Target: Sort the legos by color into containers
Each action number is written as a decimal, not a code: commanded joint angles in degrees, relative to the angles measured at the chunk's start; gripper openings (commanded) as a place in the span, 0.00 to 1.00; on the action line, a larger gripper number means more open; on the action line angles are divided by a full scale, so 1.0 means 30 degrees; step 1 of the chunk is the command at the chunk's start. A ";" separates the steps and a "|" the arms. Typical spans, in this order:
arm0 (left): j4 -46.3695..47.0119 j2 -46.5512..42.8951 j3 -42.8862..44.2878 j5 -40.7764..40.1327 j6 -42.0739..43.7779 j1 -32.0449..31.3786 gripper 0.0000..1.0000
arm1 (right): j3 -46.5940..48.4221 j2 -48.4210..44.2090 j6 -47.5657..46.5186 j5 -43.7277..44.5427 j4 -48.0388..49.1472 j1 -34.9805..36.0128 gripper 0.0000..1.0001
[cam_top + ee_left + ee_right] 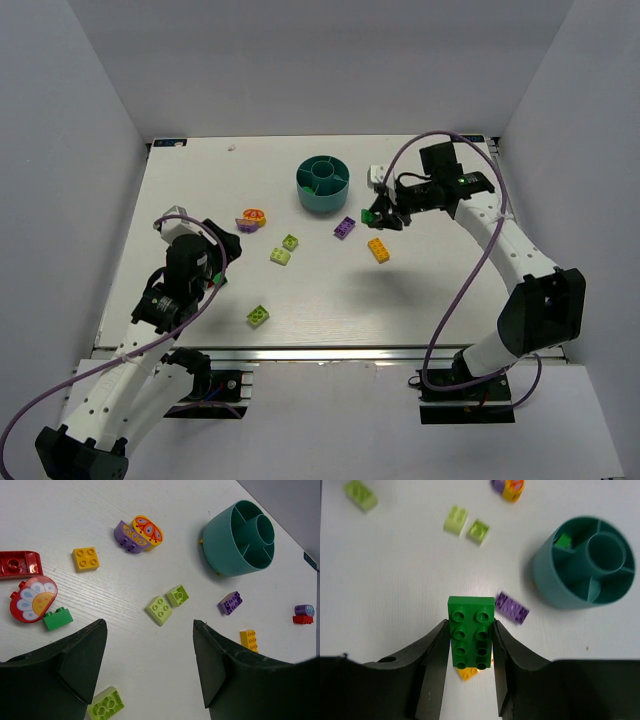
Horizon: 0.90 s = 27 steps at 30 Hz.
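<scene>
My right gripper (470, 625) is shut on a dark green brick (470, 635) and holds it above the table, right of the teal bowl (323, 185). In the right wrist view the bowl (585, 562) has a green brick (563, 541) in one compartment. A purple brick (345, 227) and an orange brick (379, 249) lie below the right gripper (378, 214). Three lime bricks (290, 242) (279, 256) (259, 315) lie mid-table. My left gripper (149, 625) is open and empty above the table, near the lime bricks (159, 610).
A purple-and-orange printed piece (252, 219) lies left of the bowl. The left wrist view shows a yellow brick (86, 558), a small dark green brick (57, 618), a red piece (20, 563) and a flower-printed piece (32, 597). Grey walls enclose the table.
</scene>
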 commanded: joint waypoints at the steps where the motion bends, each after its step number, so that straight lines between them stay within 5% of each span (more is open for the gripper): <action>1: -0.0489 -0.0329 0.0561 -0.0179 -0.0389 0.0046 0.79 | 0.0137 0.0333 0.9415 -0.1993 0.8871 0.0745 0.00; 9: -0.0753 -0.0505 0.0561 -0.0384 -0.1209 0.0017 0.79 | 0.1215 0.2821 1.6282 0.0877 1.5672 0.2795 0.00; 27: -0.1573 -0.1997 0.0123 -0.0765 -0.2293 0.0046 0.79 | 0.4529 0.6895 1.8690 0.5244 2.0186 0.4173 0.00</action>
